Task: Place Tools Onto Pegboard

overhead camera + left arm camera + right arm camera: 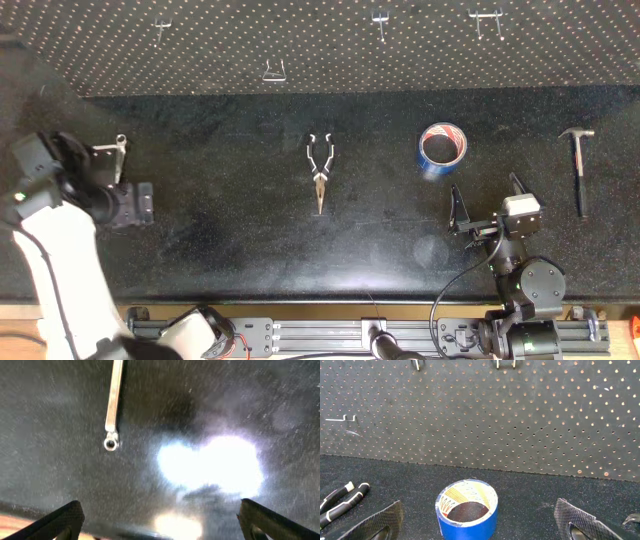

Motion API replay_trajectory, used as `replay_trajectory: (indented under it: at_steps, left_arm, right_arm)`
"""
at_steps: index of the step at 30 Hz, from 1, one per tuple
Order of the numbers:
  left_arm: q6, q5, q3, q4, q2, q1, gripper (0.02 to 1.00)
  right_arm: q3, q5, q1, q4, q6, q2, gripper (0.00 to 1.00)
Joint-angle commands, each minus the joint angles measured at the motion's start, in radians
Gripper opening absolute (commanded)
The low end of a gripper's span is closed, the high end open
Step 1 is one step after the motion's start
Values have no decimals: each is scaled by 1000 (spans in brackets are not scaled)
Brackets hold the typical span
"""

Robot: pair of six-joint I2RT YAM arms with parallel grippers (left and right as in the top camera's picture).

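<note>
Top view: a blue tape roll [441, 150] lies flat on the black table [230, 200], between pliers [320, 172] and hammer [578, 170], near the pegboard [300, 30]. The right gripper [485, 190] is spread wide near it, and the left gripper [160, 505] is likewise released, near a silver wrench [113, 405].

Wrench [113, 400]: bright polished metal. Tape roll [465, 524]: glossy blue plastic. Worktop [250, 230]: dark, speckled, glare-reflecting. Pegboard [520, 420]: matt, perforated.

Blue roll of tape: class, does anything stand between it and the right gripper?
Nothing visible does. The blue roll of tape stands just ahead of the open right gripper, with bare black tabletop between them.
</note>
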Motion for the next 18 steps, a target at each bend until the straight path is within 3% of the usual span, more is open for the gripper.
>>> replay_trajectory:
  at_steps: [1, 7, 18]
  left_arm:
    - [178, 26, 135, -21, 195, 120, 993]
    - [254, 30, 215, 42, 452, 156, 991]
    - [317, 65, 229, 202, 616, 130, 996]
  right_arm:
    - [-4, 2, -5, -5, -6, -7, 987]
    - [-4, 2, -5, -5, -6, -7, 987]
    - [-4, 2, -5, -5, -6, -7, 987]
